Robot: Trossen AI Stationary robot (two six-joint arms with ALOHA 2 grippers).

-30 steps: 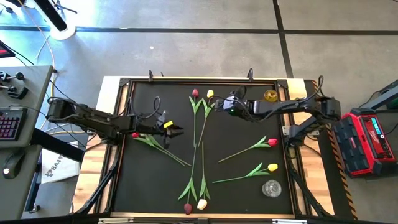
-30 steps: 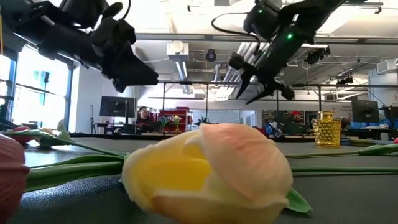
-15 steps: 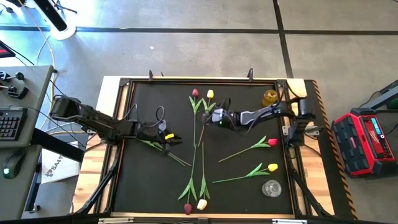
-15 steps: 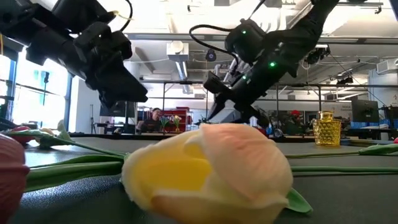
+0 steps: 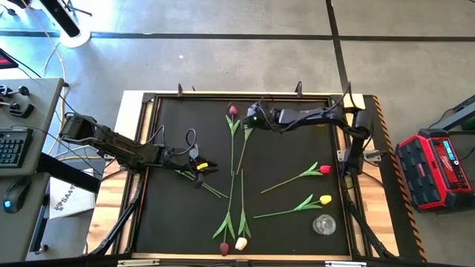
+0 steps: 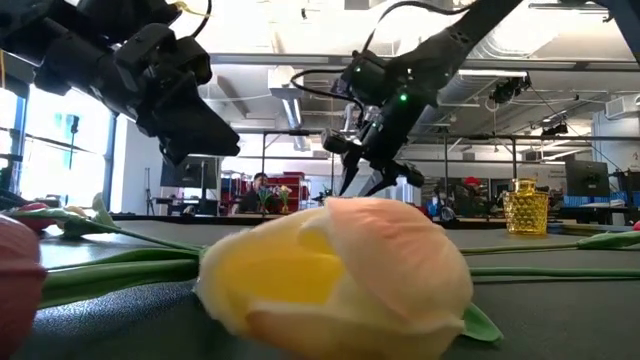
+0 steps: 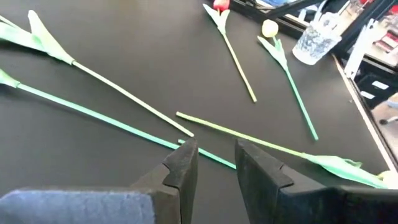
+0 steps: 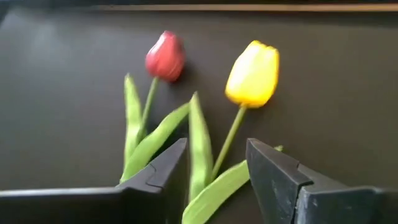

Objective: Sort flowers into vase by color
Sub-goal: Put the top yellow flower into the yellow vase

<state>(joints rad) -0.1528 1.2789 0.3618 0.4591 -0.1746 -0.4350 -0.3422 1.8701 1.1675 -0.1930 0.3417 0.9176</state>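
The right gripper [image 5: 251,117] is over the far middle of the black mat [image 5: 289,148], jaws parted and empty, straddling the stem of the yellow tulip [image 8: 252,73] just below its head. That tulip lies flat with its long axis running near-to-far, head toward the far edge. Just beside it, the maroon tulip [image 8: 165,56] lies roughly parallel, head also toward the far edge; their leaves overlap between the fingers [image 8: 163,169]. The left gripper [image 5: 208,167] sits low over the left-centre of the mat, jaws slightly parted and holding nothing, directly above a green stem [image 7: 112,121] that runs diagonally toward the near middle of the mat. On the right half, a red tulip [image 5: 324,170] and a second yellow tulip [image 5: 325,199] lie flat and parallel, long axes diagonal, heads toward the right edge and stems toward the centre. At the near edge, a cream tulip [image 5: 240,242] and a dark red tulip [image 5: 223,248] lie side by side, heads toward the near edge and stems toward the far edge. A clear glass vase [image 5: 323,224] stands near the right near corner. An amber vase [image 6: 525,206] stands at the far right.
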